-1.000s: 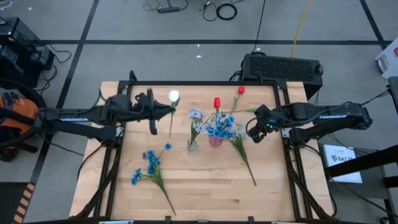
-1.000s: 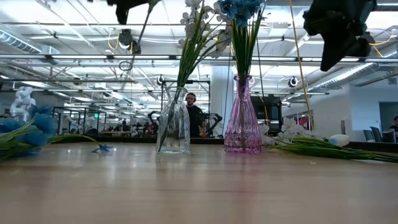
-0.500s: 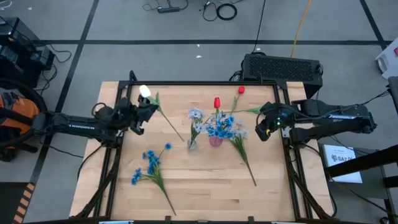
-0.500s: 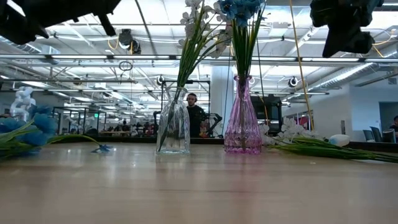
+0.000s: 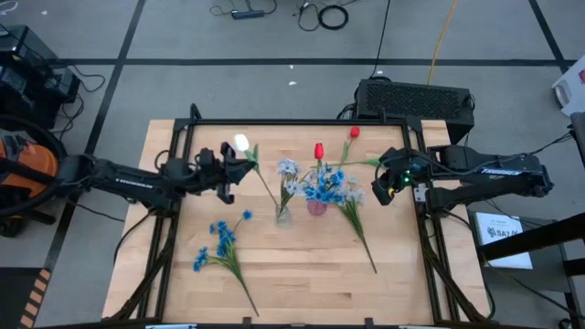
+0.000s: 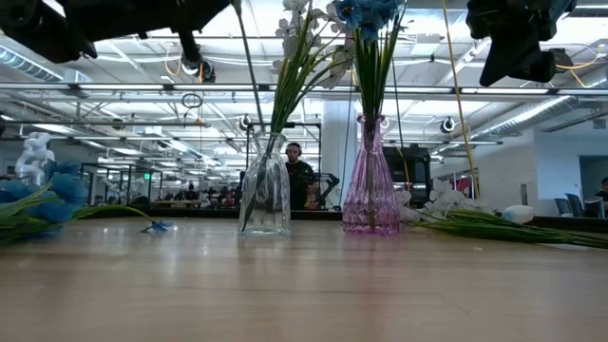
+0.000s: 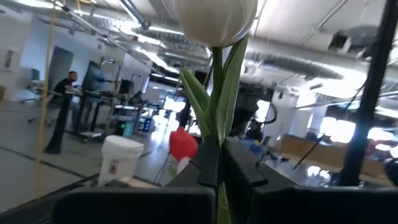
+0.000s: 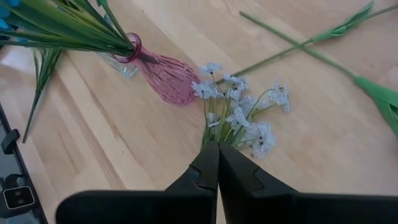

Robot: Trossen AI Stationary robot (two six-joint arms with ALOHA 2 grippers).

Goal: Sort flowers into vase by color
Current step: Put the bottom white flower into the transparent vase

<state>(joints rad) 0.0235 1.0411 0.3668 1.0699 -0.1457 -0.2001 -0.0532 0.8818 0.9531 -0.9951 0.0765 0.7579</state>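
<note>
I have the left gripper [image 7: 217,163] pinched on the white tulip [image 5: 241,143], held above the desk [image 5: 292,274] left of the clear vase [image 6: 265,197]. Right gripper [image 8: 217,163] pressed together, empty. Both vases partly filled; blue sprays [image 5: 219,242], lavender spray [image 8: 249,118], red tulips [image 5: 319,150] remain. Open workshop beyond.

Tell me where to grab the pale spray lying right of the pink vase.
I'd take the pale spray on its bare green stem, well below the blossoms, coming straight down with the right gripper, fingers across the stem. It lies flat with the stem trailing free, while its blossom end crowds the pink vase.
</note>
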